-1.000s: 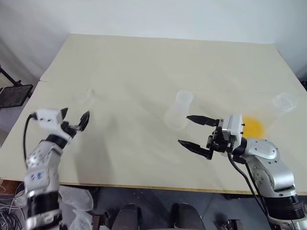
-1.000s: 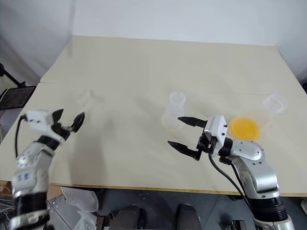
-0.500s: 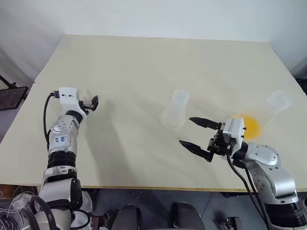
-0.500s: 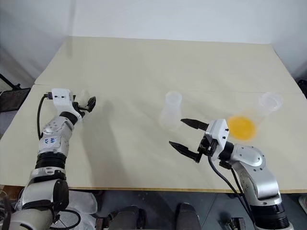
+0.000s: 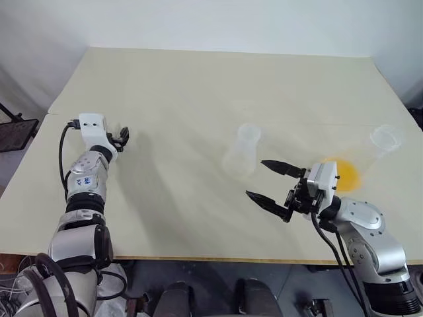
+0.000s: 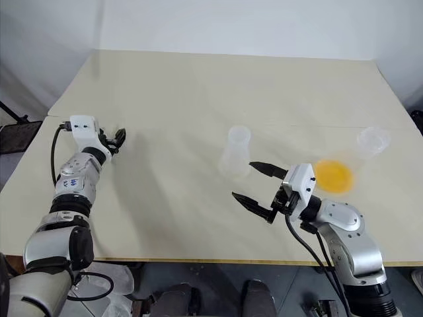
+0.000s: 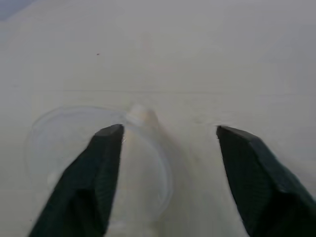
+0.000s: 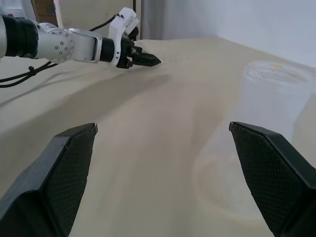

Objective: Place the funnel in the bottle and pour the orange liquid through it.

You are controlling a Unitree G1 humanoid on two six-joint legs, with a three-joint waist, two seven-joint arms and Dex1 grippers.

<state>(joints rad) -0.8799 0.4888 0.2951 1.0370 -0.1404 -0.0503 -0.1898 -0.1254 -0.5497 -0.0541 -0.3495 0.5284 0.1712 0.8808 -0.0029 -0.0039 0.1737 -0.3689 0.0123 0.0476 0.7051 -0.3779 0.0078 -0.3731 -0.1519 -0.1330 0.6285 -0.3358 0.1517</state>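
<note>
The small clear funnel lies on the table at the far left, right in front of my left gripper. In the left wrist view one finger lies over the funnel's round rim; the other finger stands apart on bare table, so the gripper is open with nothing clamped. The clear cone-shaped bottle stands mid-table. My right gripper hovers open just in front of it, empty. The orange liquid sits in a wide-mouthed clear flask at the right.
The pale table stretches wide behind the vessels, with its front edge close below both arms. From the right wrist view the bottle is near on one side and the left gripper far across the table.
My left arm has reached forward to the funnel, and its fingers have drawn closer together around the rim. The right arm has stayed put.
</note>
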